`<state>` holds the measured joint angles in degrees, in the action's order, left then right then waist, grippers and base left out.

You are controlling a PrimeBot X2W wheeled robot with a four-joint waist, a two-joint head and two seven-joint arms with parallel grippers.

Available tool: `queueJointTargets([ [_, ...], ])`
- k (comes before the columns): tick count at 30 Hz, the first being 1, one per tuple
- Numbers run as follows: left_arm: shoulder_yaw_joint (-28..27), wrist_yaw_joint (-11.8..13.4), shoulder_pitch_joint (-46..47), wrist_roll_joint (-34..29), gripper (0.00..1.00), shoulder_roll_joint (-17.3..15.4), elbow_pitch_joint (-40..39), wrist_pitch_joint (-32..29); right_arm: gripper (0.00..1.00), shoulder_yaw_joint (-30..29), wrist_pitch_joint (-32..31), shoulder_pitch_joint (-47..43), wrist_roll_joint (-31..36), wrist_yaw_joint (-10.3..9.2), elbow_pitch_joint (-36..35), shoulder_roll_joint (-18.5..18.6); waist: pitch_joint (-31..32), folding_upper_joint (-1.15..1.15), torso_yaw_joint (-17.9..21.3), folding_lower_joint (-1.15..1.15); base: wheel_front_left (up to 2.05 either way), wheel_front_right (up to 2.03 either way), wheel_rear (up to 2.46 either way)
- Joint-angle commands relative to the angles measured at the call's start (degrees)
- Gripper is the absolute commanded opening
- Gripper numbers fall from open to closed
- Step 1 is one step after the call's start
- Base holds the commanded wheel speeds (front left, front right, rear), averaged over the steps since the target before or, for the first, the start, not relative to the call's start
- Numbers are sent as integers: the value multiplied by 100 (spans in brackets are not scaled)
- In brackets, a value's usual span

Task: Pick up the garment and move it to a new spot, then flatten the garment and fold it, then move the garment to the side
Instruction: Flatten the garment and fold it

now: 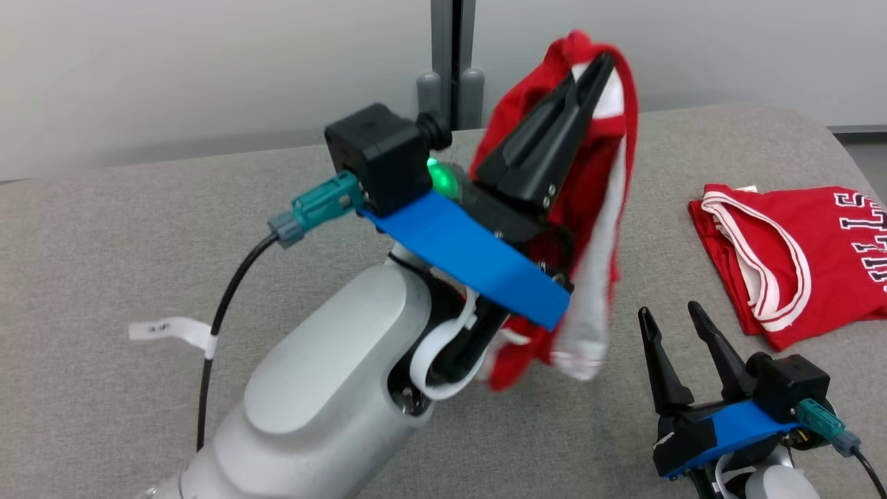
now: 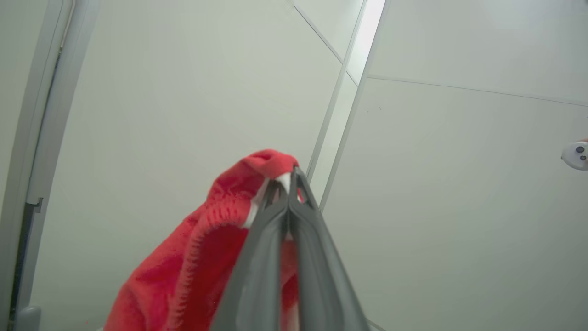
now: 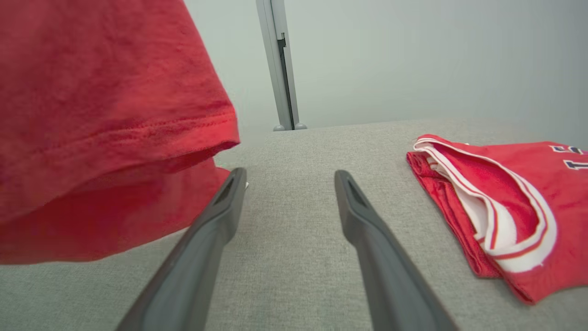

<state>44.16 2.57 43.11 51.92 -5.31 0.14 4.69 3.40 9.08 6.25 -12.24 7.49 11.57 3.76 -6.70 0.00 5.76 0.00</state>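
A red garment (image 1: 589, 229) with white trim hangs in the air above the grey table (image 1: 138, 242), draped over my raised left gripper (image 1: 601, 66), which is shut on its upper edge. In the left wrist view the closed gripper (image 2: 290, 177) pinches the red cloth (image 2: 202, 248) against a pale wall. My right gripper (image 1: 671, 315) stands open low at the right, nothing between its fingers. Its wrist view shows the open gripper (image 3: 289, 177) over bare table, with the hanging garment (image 3: 101, 115) close on its left.
A second red jersey (image 1: 804, 256) with white trim and lettering lies folded on the table at the right, also in the right wrist view as the folded jersey (image 3: 500, 202). A grey post (image 1: 454, 62) stands behind the table. A white tag (image 1: 170, 329) hangs from my left arm's cable.
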Motion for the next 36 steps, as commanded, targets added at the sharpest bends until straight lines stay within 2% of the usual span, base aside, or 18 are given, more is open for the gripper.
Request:
queueJointTargets([
  [1,-62,49,166,36,0,39,163,95,100,20,4,21,-7,1,-33,-31,-38,0,31,0,0,0,0],
  [4,-236,252,281,7,0,99,540,275,100,46,67,53,-37,1,-4,-40,-117,0,64,0,0,0,0],
  [6,-366,403,208,-17,0,12,888,369,100,63,72,89,-46,1,-4,-50,-196,0,82,0,0,0,0],
  [13,-1033,895,-378,30,0,-689,2278,757,100,98,126,204,-74,1,32,-62,-514,0,69,0,0,0,0],
  [14,-1223,933,-528,94,0,-839,2658,843,100,102,126,260,-65,1,37,-61,-612,0,38,0,0,0,0],
  [17,-1407,881,-606,104,0,-984,3174,935,100,124,123,326,-38,1,14,-63,-754,0,-4,0,0,0,0],
  [18,-1450,850,-595,79,20,-1000,3339,966,100,137,120,346,-34,1,17,-63,-786,0,-12,0,0,0,0],
  [20,-1518,751,-520,59,99,-1000,3626,1003,100,178,106,420,-33,1,16,-60,-858,0,-25,0,0,0,0],
  [26,-1702,517,-631,-98,100,-955,4183,1051,100,250,118,521,-24,1,67,-57,-889,0,-32,0,0,0,0],
  [30,-1458,365,-1002,-164,100,-930,4271,846,100,219,146,461,-47,1,106,-53,-797,0,-2,0,0,0,0],
  [32,-1327,314,-1141,-269,100,-995,4093,824,100,166,162,383,-56,1,122,-53,-734,0,-12,0,0,0,0],
  [36,-826,57,-1585,-580,100,-1051,3453,773,100,86,171,272,-63,1,120,-43,-645,0,-53,0,0,0,0],
])
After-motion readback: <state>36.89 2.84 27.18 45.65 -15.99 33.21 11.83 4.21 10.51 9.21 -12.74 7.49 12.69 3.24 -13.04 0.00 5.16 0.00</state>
